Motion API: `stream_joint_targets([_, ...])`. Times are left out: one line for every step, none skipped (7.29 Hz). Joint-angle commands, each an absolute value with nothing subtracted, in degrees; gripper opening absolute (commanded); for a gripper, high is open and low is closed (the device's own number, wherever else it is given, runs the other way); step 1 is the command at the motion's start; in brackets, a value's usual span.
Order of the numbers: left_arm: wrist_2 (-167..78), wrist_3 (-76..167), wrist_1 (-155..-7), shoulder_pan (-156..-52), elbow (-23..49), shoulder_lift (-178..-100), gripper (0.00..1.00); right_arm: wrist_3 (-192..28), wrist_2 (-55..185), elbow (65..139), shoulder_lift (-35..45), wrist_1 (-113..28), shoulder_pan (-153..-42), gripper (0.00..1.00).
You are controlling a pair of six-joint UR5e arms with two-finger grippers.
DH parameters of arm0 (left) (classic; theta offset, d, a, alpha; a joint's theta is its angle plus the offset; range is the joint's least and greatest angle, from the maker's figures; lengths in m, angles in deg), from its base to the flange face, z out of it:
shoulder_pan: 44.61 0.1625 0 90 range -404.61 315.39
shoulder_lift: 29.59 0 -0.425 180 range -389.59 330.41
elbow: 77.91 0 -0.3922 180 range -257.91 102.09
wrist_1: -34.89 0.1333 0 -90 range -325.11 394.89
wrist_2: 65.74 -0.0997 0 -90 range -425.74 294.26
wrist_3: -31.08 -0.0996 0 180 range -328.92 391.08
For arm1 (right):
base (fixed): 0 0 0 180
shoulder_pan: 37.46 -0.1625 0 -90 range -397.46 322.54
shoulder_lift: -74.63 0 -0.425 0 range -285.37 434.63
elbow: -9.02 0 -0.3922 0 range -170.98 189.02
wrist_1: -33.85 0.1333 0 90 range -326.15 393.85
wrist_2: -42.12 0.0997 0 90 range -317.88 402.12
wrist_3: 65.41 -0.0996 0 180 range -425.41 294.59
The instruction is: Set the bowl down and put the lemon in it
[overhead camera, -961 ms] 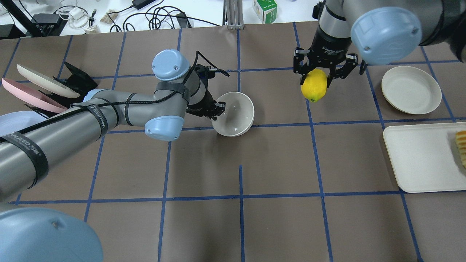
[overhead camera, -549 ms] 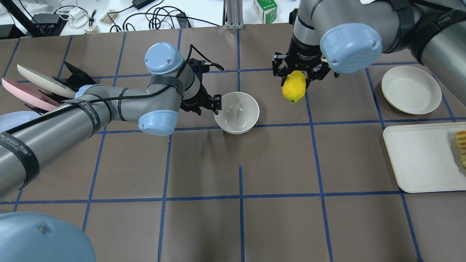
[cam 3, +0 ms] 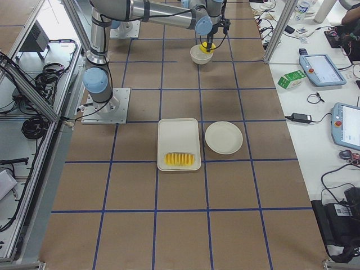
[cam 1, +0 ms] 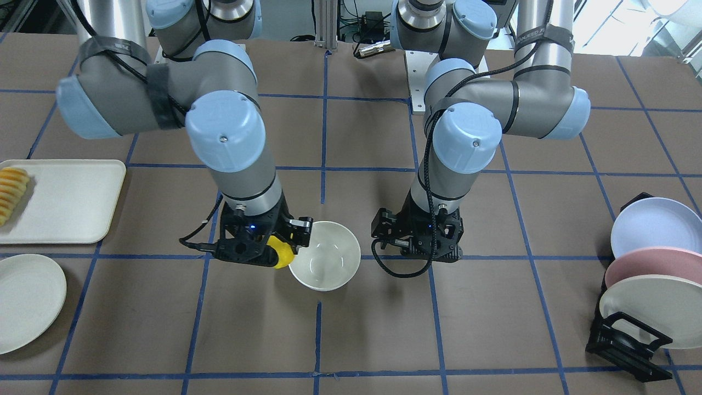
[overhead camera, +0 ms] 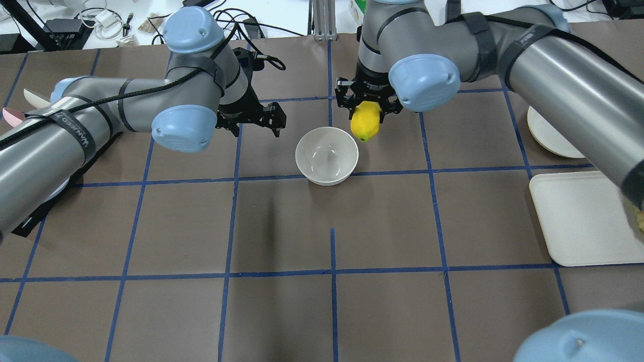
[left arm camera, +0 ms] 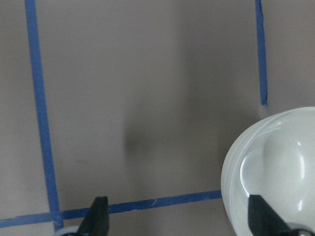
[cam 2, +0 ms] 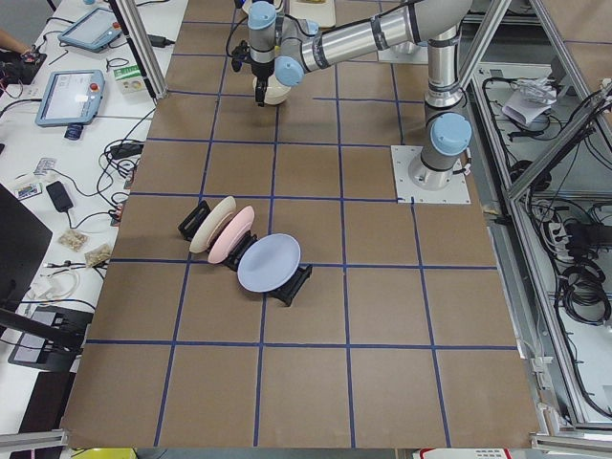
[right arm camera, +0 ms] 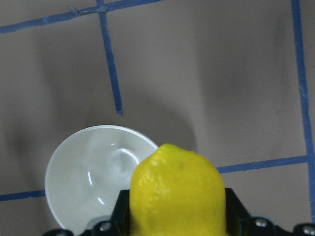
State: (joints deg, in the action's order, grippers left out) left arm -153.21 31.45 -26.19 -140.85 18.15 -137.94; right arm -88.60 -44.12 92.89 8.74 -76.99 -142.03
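The cream-white bowl (overhead camera: 327,156) stands upright and empty on the brown table, also seen in the front view (cam 1: 324,263). My right gripper (overhead camera: 367,111) is shut on the yellow lemon (overhead camera: 364,125) and holds it just beyond the bowl's far right rim, above the table. In the right wrist view the lemon (right arm camera: 177,191) fills the bottom, with the bowl (right arm camera: 93,177) below and to its left. My left gripper (overhead camera: 255,119) is open and empty, to the left of the bowl and clear of it. The left wrist view shows the bowl (left arm camera: 275,167) at its right edge.
A black rack with blue, pink and cream plates (cam 1: 641,296) stands at the table's left end. A flat cream plate (cam 1: 24,299) and a cream tray (cam 1: 60,200) with pale orange-yellow slices (cam 1: 12,192) lie at the right end. Blue tape lines grid the table.
The left gripper set the tilted bowl upright, let go of it and drew back to the left. The right gripper carried the lemon leftward to the bowl's rim.
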Motion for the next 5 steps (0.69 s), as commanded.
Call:
stream_joint_targets([-154.5,28.5,-31.4,-137.4,17.3,-135.0,1.0,-93.4,-43.9,91.1,14.6,-81.2,-147.3,0.0])
stream_joint_targets([-154.7,25.8,-33.0,-135.2,17.4,-133.3,1.0,-94.5,-44.0,91.2,16.8,-83.0,-147.8,0.0])
stream_joint_targets([-154.9,25.7,-35.1,-134.9,17.6,-130.9,1.0,-94.4,-43.9,91.6,17.3,-82.9,-147.8,0.0])
stream_joint_targets([-155.0,25.8,-35.9,-135.1,18.8,-128.2,1.0,-93.5,-44.0,91.9,17.5,-82.3,-147.8,0.0])
stream_joint_targets([-155.0,25.8,-37.4,-135.1,19.4,-125.2,1.0,-93.3,-44.0,92.3,17.7,-82.3,-147.8,0.0])
